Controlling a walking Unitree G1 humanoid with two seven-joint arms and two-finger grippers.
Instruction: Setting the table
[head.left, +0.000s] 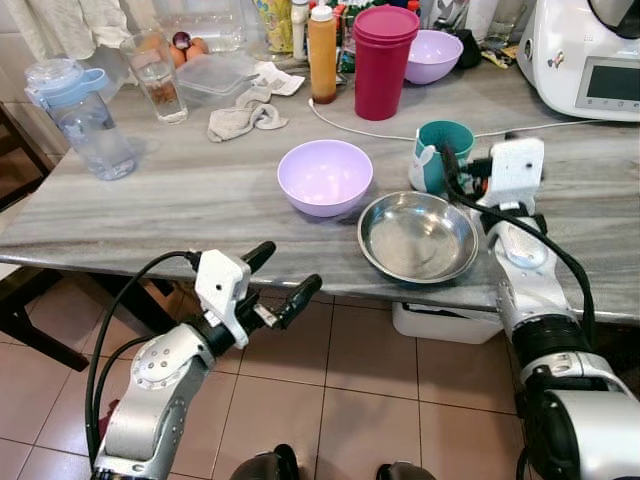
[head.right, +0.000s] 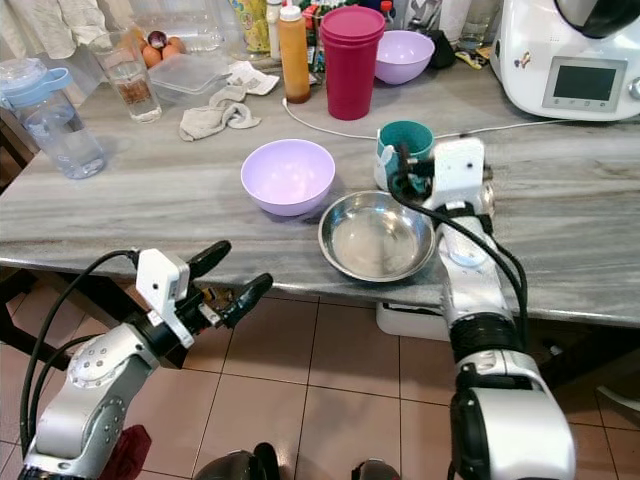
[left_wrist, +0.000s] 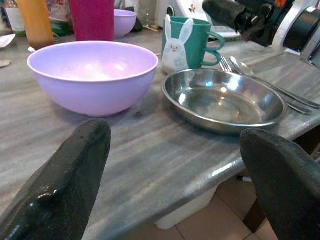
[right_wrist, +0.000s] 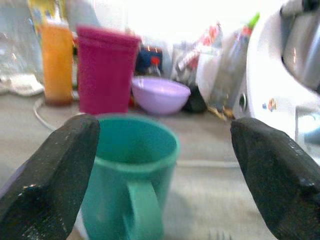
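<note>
Left hand (head.left: 275, 283) nearest, just in front of the table (head.left: 180, 205) edge over the tiled floor, fingers spread, holding nothing. Right hand (right_wrist: 165, 175) above the table, fingers wide apart above and to the near right of the teal mug (head.left: 443, 155), not touching it. Mug stands upright, just behind the steel bowl (head.left: 418, 237), which sits at the table's near edge. Lilac bowl (head.left: 324, 177) beside it, to the left. Fork and spoon (left_wrist: 265, 82) lie by the steel bowl, under the right arm.

Risk, as judged: closing off-centre could tip the mug against the steel bowl; the forearm could nudge that bowl off the edge.
</note>
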